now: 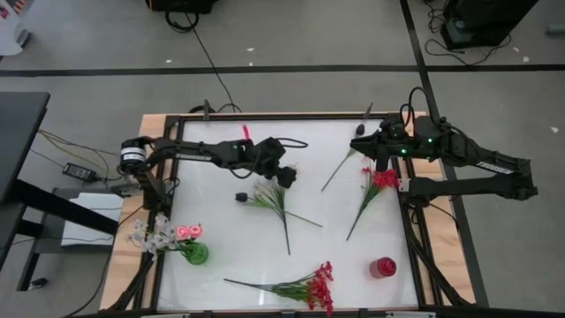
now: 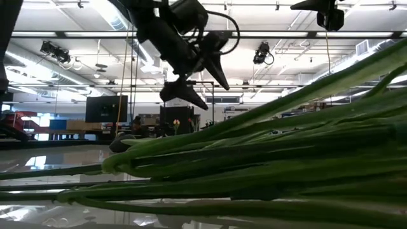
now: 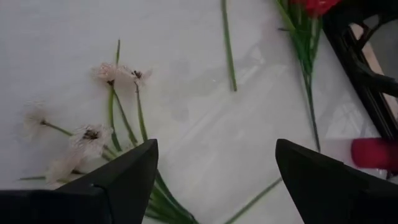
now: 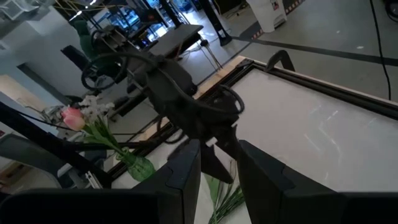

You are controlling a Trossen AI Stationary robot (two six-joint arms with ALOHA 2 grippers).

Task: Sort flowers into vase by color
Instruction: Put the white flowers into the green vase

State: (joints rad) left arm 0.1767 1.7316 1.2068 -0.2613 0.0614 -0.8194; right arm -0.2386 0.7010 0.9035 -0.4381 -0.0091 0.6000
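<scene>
The left gripper (image 1: 284,177) is held wide, empty, just above the white sprig (image 1: 269,196); thin stems could be missed or scattered. The right gripper (image 1: 378,159), narrowed, holds nothing visible

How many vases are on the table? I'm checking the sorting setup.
2: a green vase near the table's front-left edge, holding pink and white flowers, and a red vase at front right.
</scene>
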